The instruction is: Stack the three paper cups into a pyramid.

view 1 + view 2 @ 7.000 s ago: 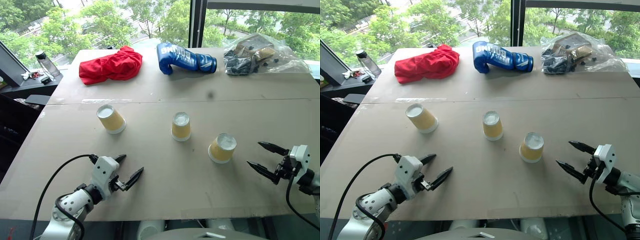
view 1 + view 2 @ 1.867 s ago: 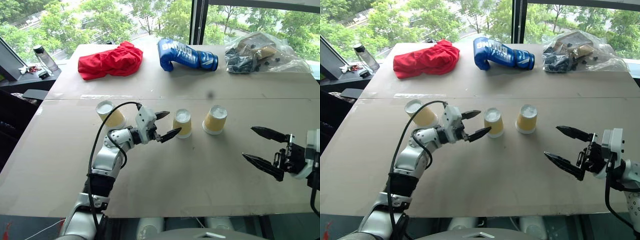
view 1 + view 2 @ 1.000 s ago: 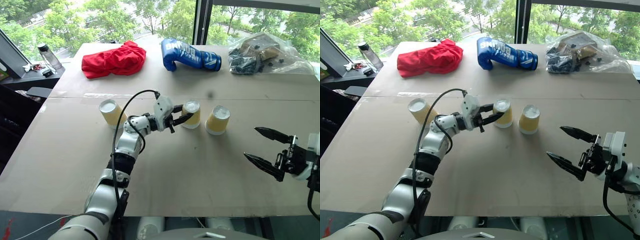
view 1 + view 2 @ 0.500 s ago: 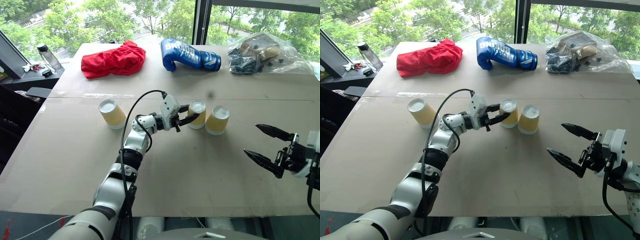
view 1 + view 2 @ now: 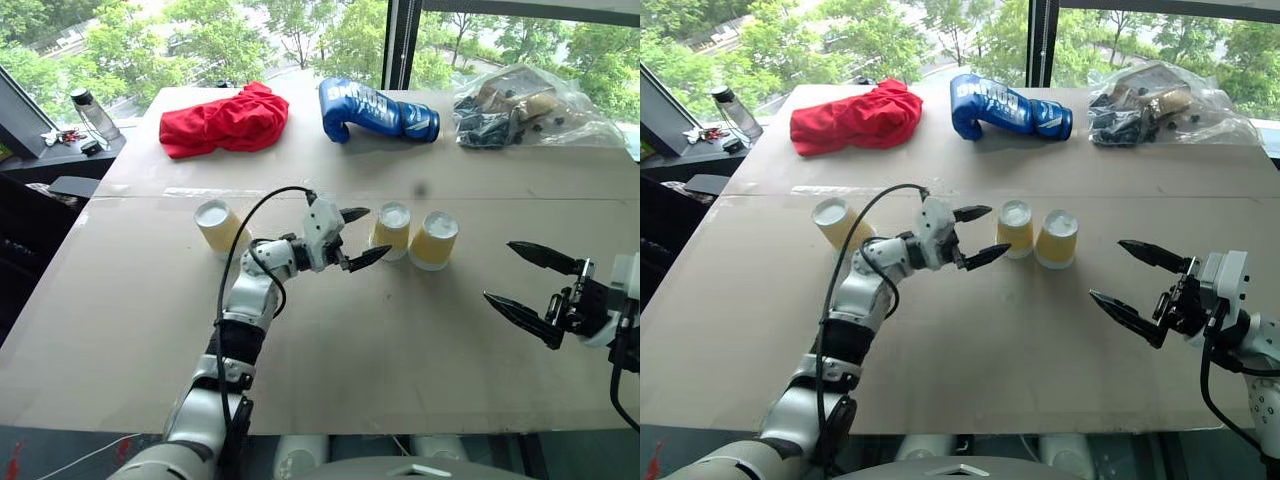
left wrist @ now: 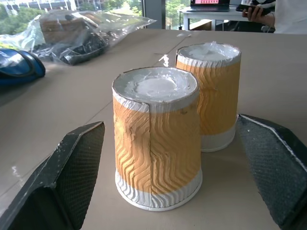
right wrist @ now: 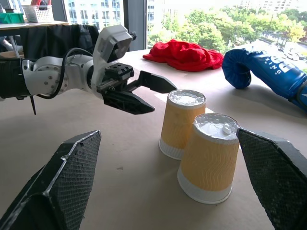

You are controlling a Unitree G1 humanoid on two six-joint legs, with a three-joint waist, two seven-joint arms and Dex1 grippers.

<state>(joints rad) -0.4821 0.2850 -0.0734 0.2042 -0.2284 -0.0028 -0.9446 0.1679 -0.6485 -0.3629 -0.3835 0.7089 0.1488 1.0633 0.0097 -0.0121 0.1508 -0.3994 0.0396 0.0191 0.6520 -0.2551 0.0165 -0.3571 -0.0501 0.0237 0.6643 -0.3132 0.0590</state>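
Observation:
Two paper cups stand upside down side by side at mid-table: the middle cup (image 5: 391, 229) and the right cup (image 5: 434, 239), close together or just touching. The third cup (image 5: 217, 226) stands apart to the left. My left gripper (image 5: 366, 234) is open just left of the middle cup, with its fingertips (image 5: 380, 253) clear of the cup and nothing held. In the left wrist view the middle cup (image 6: 156, 143) sits between the spread fingers, with the right cup (image 6: 211, 96) behind it. My right gripper (image 5: 498, 271) hangs open and empty to the right of the pair.
At the back of the table lie a red cloth (image 5: 222, 120), a blue boxing glove (image 5: 375, 108) and a clear plastic bag of dark items (image 5: 515, 105). A bottle (image 5: 88, 118) stands on a ledge past the left edge.
My left gripper slid the middle cup right until it stood beside the right cup, then opened, let go and drew back left. The right gripper moved up.

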